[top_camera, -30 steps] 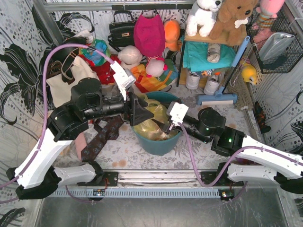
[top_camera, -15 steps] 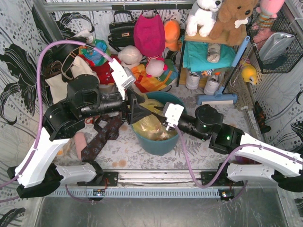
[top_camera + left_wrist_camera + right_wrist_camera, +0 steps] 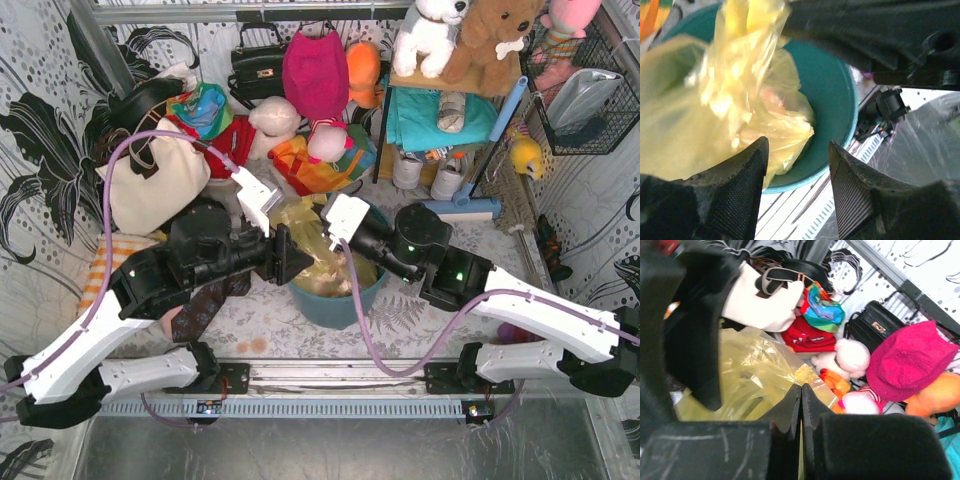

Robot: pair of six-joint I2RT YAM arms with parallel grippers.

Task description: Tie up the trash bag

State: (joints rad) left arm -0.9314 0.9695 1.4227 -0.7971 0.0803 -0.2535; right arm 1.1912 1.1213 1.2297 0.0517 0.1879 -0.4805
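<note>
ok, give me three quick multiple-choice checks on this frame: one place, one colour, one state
1. The trash bag sits:
A) in the round bin
B) on the shelf
C) inside the cream tote

2. The bag's film is:
A) black
B) yellow
C) white

3. The right end effector is:
A) wide open
B) shut on a fold of the bag
C) shut on the bin's rim

Answers:
1. A, the left wrist view shows the bag bulging out of the teal bin.
2. B, the film is translucent yellow in every view.
3. B, the right wrist view shows the fingers pressed together with yellow film pinched between them.
</note>
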